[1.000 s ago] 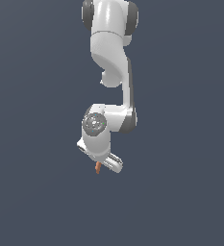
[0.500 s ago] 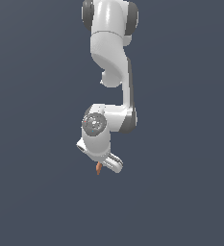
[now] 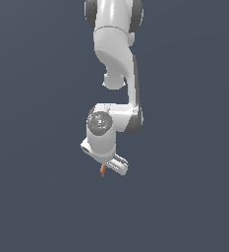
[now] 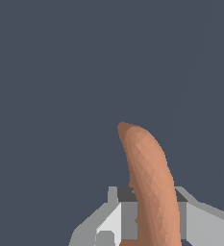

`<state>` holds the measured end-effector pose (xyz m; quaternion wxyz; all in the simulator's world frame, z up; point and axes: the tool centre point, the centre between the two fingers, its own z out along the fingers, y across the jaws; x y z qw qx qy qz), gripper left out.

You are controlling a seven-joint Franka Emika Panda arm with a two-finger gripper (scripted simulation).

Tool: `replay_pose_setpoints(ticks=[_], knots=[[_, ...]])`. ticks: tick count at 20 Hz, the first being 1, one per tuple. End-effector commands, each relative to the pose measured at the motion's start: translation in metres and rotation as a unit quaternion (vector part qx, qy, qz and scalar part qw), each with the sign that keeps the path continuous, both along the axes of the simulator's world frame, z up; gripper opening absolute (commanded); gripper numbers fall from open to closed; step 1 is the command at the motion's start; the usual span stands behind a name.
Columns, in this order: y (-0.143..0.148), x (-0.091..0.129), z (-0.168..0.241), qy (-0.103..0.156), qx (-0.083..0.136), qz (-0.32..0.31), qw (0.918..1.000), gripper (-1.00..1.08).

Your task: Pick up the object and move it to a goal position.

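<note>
The object [image 4: 149,182] is a thin, curved orange-brown piece. In the wrist view it rises from between the grey fingers [image 4: 195,223] and its tip curves away from them. My gripper [image 4: 149,218] is shut on the object. In the exterior view only a small orange end of the object [image 3: 102,171] shows, sticking out below the white hand of the arm. The gripper [image 3: 106,170] hangs under the arm, near the middle of that view. No goal marker shows in either view.
The white arm [image 3: 117,74] comes down from the top of the exterior view. Everything behind it is plain dark blue-grey, with no table edge or other object in sight.
</note>
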<state>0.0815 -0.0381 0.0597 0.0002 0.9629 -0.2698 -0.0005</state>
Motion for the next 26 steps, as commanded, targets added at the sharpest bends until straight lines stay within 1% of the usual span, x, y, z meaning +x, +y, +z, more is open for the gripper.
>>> replay_pose_setpoints(ticks=[1, 8, 26], knots=[[0.008, -0.003, 0.009, -0.001, 0.000, 0.000, 1.0000, -1.00], [0.044, -0.019, 0.051, -0.001, 0.000, 0.001, 1.0000, -1.00], [0.185, -0.079, 0.217, -0.001, -0.001, 0.000, 1.0000, -1.00]])
